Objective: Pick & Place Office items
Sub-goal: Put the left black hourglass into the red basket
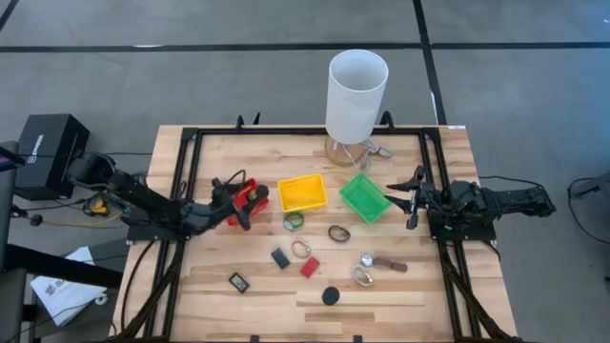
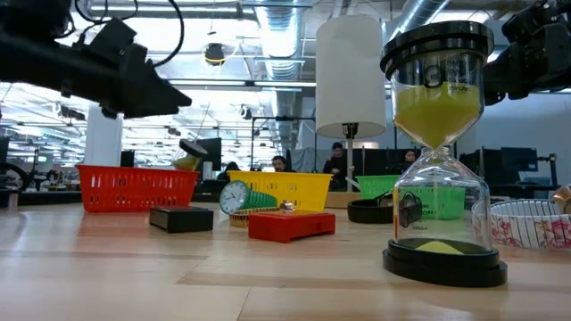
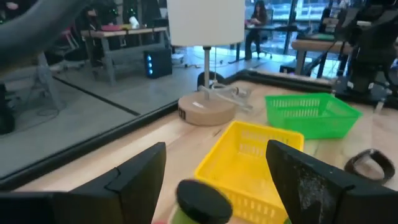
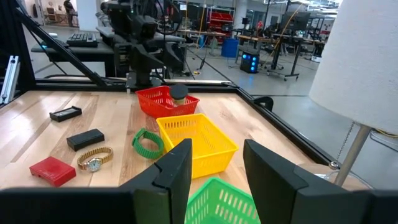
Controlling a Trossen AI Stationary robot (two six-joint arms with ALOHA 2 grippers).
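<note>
My left gripper [image 1: 237, 200] [image 3: 216, 150] is open above the red basket [image 1: 254, 197]. Below and between its fingers stands a small yellow-green item with a round black cap [image 3: 202, 201] [image 2: 186, 155]. It is tilted and sticks up out of the red basket [image 4: 160, 101], touching neither finger. My right gripper [image 1: 410, 199] [image 4: 217, 149] is open beside the green basket [image 1: 365, 198], holding nothing. Small office items lie on the table: a green ring [image 1: 294, 221], a dark ring [image 1: 339, 232], a dark rectangle [image 1: 280, 257] and a red rectangle [image 1: 310, 267].
The yellow basket [image 1: 302, 193] sits between the red and green ones. A lamp with a tall white shade [image 1: 357, 93] stands at the far edge. A wristwatch [image 1: 302, 249], a black-framed piece [image 1: 238, 282] and an hourglass [image 2: 439, 152] lie nearer. People sit in the room behind.
</note>
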